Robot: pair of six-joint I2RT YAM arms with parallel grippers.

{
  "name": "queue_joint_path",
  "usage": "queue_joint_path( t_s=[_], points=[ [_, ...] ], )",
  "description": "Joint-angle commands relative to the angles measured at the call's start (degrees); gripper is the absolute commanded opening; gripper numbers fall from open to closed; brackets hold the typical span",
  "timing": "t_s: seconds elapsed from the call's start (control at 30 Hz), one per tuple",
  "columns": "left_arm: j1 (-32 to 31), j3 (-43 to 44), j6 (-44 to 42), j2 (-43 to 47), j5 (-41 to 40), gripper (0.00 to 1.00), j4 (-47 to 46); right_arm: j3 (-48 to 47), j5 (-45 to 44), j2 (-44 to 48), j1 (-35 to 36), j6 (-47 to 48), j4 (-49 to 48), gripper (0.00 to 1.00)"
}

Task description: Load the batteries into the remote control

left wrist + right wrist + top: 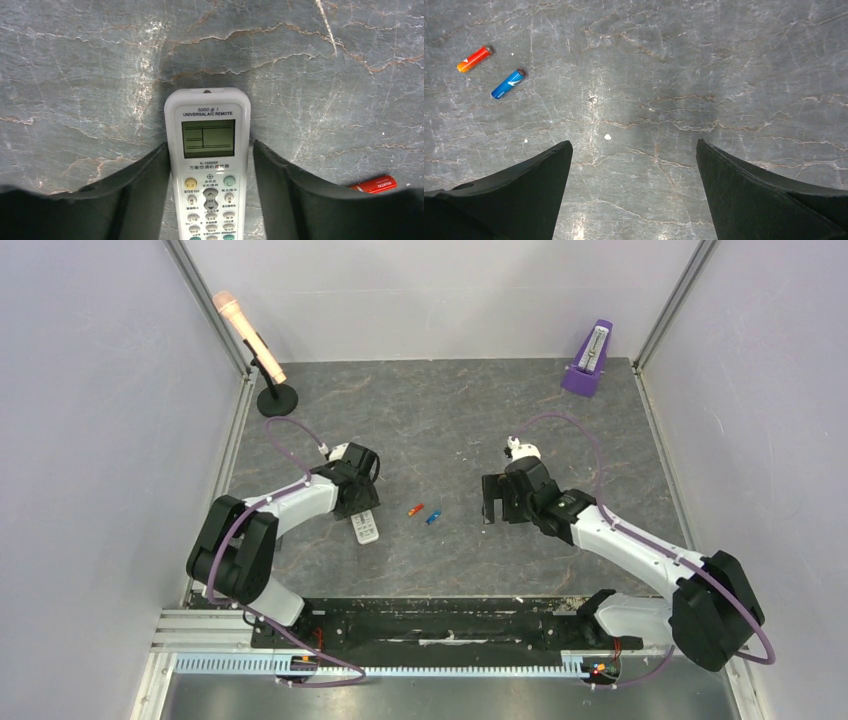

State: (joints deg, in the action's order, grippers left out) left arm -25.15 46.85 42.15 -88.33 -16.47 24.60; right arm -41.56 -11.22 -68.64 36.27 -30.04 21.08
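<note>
Left gripper (210, 145), wrist view: your two dark fingers (145, 185) stood on either side of the remote control (208, 107). The finger at 9 o'clock lay against its edge and the one at 3 o'clock stood a sliver off it. You could not tell from these views whether the jaws pinched the handset or only straddled it. The remote lay flat on the table (450, 420), face up. Its grey display sat just past the fingertips toward 12 o'clock, and its buttons ran back toward 6 o'clock between the fingers. The red-orange battery (374, 185) showed at 4 o'clock, beyond the right-hand finger and apart from the remote.

Right gripper (633, 141), wrist view: your jaws stood wide apart over bare stone with nothing between them. The red-orange battery (474, 58) and the blue battery (508, 83) lay at 10 o'clock, near each other but not touching, and well apart from the fingertips.

Top view: both cells lay between the two grippers, at 3 o'clock of the remote and 9 o'clock of the right gripper. A microphone (250, 335) on a stand stood at 11 o'clock of the table and a purple metronome (590, 358) at 1 o'clock.
</note>
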Motion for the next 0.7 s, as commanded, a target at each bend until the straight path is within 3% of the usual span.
queue_joint_path(
  t_s=[0.0,0.27,0.4,0.53,0.67],
  points=[
    [-0.01,0.54,4.08,-0.39,-2.58,0.61,0.5,-1.52,2.0,-1.26,0.11,-0.86,-0.86,0.98],
    [0.0,0.53,1.54,2.6,2.81,0.04,-2.54,-3.14,7.83,-3.32,0.11,-0.88,-4.2,0.99],
    [-0.01,3.21,-0.04,9.1,11.78,0.02,-4.89,-4.34,16.79,-2.82,0.11,-0.37,-7.32,0.99],
    [0.01,6.08,-1.19,15.53,25.66,0.02,-12.56,-2.87,26.36,0.06,0.2,-2.3,-16.8,0.98],
    [-0.08,10.16,3.06,18.48,40.96,0.02,-21.3,-3.97,35.52,0.85,0.32,-8.15,-27.43,0.98]
  ],
)
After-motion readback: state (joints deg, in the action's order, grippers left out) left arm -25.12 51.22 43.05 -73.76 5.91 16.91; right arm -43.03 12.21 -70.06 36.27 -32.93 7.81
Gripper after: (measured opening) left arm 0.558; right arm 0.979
